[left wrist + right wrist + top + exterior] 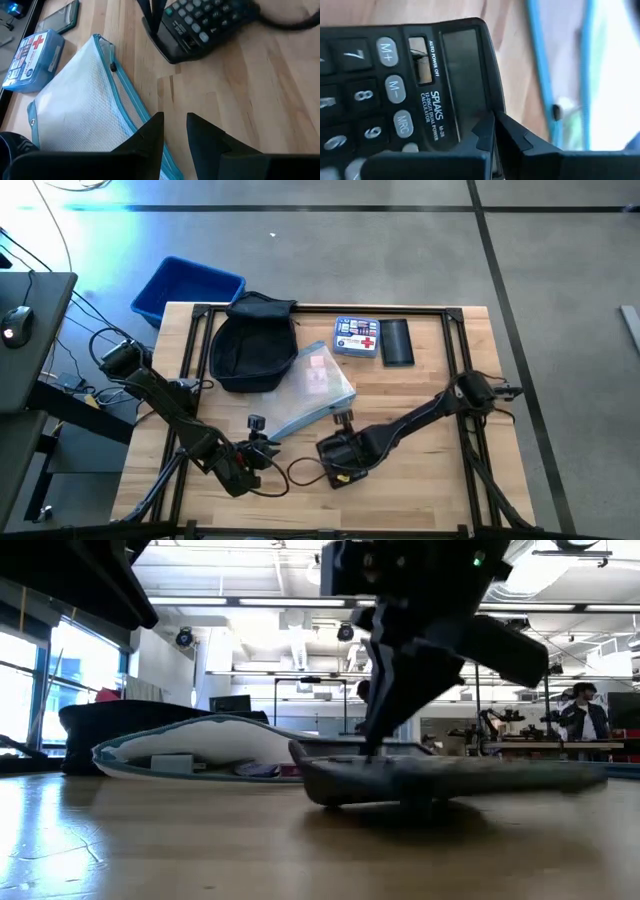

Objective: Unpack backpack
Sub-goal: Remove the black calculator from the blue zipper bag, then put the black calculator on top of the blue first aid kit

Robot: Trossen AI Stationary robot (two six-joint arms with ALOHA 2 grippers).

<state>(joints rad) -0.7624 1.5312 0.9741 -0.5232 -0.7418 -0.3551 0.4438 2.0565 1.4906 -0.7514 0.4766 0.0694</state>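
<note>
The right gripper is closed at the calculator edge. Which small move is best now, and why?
Probably lift the calculator slightly and carry it away from the mesh pouch. The right gripper is shut on its edge near the display, it is held just above the table, and the backpack sits open behind.

Desk: pale wood planks, grain showing, smooth with a soft sheen, reflecting light in the low view. Frame along its edges looking like dark matt metal.

Backpack: dark soft cloth, matt, sagging.

Pouch: translucent whitish mesh-textured plastic, blue cloth edging, slightly glossy.

Calculator: black hard plastic, matt body, glossy display window, grey smooth keys.

First-aid box: blue plastic, smooth.

Bin: blue plastic, glossy.

Floor: grey, smooth, looking like polished concrete.
</note>
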